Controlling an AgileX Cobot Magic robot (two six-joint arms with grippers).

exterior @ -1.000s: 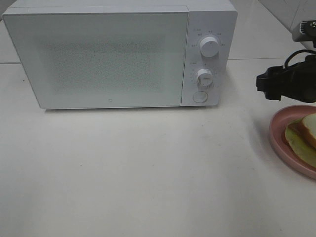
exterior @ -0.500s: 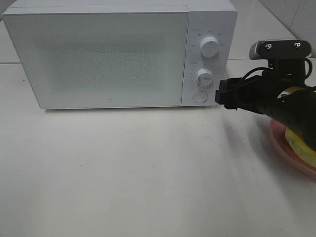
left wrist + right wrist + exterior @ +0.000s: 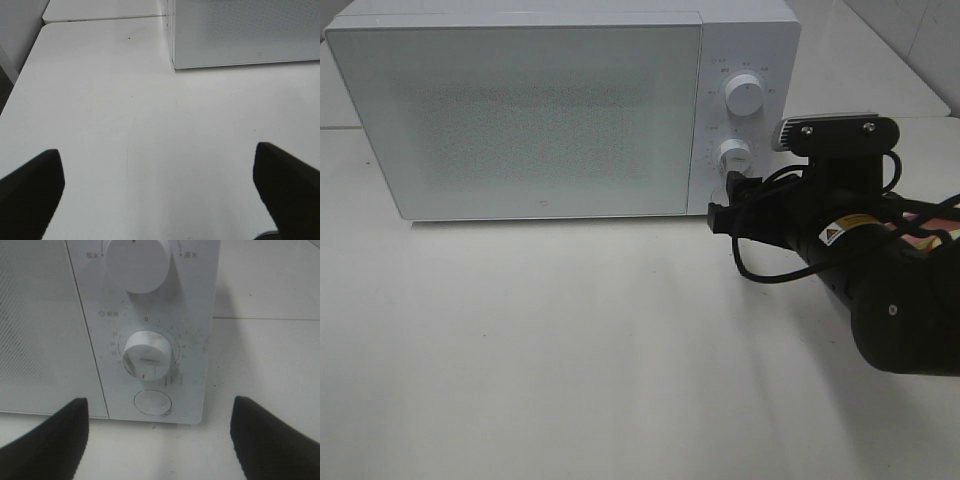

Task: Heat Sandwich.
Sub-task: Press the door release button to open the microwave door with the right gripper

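Door (image 3: 520, 110) is shut, so setting the lower knob looks like the step in hand. The right gripper (image 3: 158, 420), jaws spread and empty, faces the lower knob (image 3: 152, 403). The next move calls for gripping and turning it. The left gripper (image 3: 157, 165) hangs released over the table (image 3: 125, 100). The sandwich is out of sight, likely behind the right arm (image 3: 890, 300), where a sliver of plate (image 3: 917, 238) shows.

Hardly any sandwich (image 3: 923, 246) to see. Lies at the far right of the high view, about halfway down. Almost all hidden behind the black arm (image 3: 880, 290). Shows only as a tiny strip of pale yellow and pink in a gap between the cables (image 3: 920, 222). Too small to tell shape, filling or tilt.
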